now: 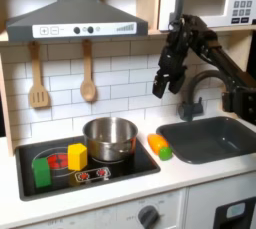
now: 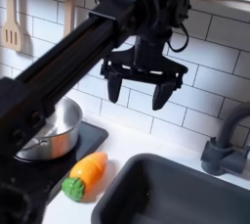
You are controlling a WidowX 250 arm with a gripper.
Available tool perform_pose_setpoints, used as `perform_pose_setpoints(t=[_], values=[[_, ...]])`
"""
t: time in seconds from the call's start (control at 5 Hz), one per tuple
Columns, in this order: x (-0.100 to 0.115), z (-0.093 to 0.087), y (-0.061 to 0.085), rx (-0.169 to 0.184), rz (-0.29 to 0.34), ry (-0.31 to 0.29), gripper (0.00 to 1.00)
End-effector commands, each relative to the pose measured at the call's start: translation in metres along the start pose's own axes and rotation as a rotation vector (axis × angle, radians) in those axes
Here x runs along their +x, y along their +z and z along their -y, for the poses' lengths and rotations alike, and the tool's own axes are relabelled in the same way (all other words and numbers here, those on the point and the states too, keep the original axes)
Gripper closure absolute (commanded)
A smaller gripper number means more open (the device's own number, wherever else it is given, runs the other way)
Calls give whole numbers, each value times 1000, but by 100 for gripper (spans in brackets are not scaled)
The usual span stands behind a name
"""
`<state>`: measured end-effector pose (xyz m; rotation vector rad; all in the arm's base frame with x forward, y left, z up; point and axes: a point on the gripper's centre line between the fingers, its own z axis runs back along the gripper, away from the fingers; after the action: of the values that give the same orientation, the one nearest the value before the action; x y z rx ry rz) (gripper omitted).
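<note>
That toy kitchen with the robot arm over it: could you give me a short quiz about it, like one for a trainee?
1. True or false: the end effector is holding the toy carrot.
2. What stands on the stove behind the yellow block?
A. a kettle
B. a metal pot
C. a plate
3. Fill in: in the first exterior view, the carrot lies between the stove and the ____.

Key:
1. False; it hangs open and empty above the counter.
2. B, the metal pot.
3. sink.
</note>
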<state>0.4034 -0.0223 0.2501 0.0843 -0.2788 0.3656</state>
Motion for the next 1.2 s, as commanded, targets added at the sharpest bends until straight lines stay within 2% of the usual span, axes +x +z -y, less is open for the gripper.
perform_pose_setpoints(t=[0.0, 0.2, 0.4, 0.6, 0.8, 1.0], values=[[-14, 2, 14, 5, -16, -5, 0], [-21, -9, 2, 34, -19, -54, 0], [-39, -23, -8, 68, -72, -73, 0], [-60, -31, -4, 66, -91, -100, 0], [-71, -33, 2, 69, -82, -158, 0], [-69, -36, 2, 68, -84, -142, 0]])
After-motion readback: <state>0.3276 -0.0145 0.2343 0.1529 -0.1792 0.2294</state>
